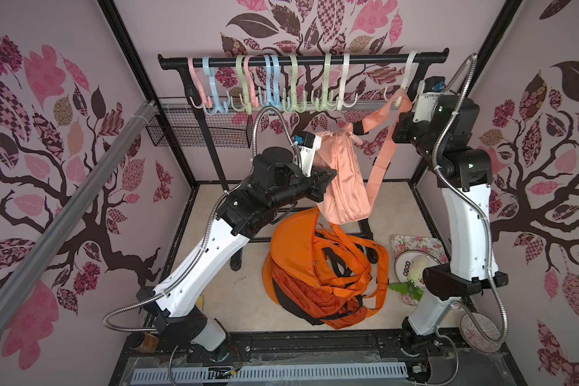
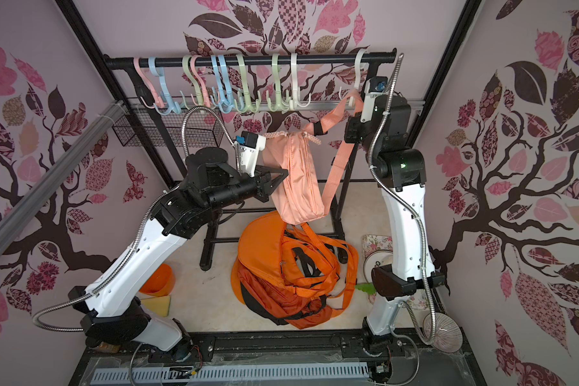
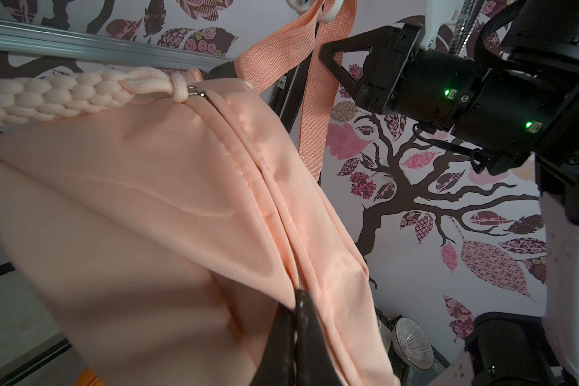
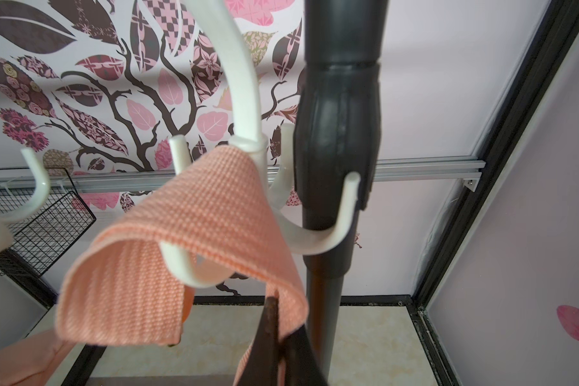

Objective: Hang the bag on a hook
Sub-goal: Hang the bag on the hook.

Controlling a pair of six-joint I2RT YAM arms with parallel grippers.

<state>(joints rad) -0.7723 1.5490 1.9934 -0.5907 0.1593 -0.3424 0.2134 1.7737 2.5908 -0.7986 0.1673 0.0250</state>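
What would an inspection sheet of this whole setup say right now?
Surface: beige floor, lightly scuffed.
Job's things: peach bag hangs off the floor; its strap lies over a prong of the white hook on the black rail.
Clutter: orange backpack heaped on the floor; floral cloth, plate, striped dish, orange cup, yellow sponge.
Grippers: left gripper, jaws shut on the peach bag's fabric; right gripper, jaws shut on the strap beside the hook.
Cables: metal-sheathed cables loop free along both arms.
Surroundings: leaf-patterned walls, wire basket, coloured hooks empty.
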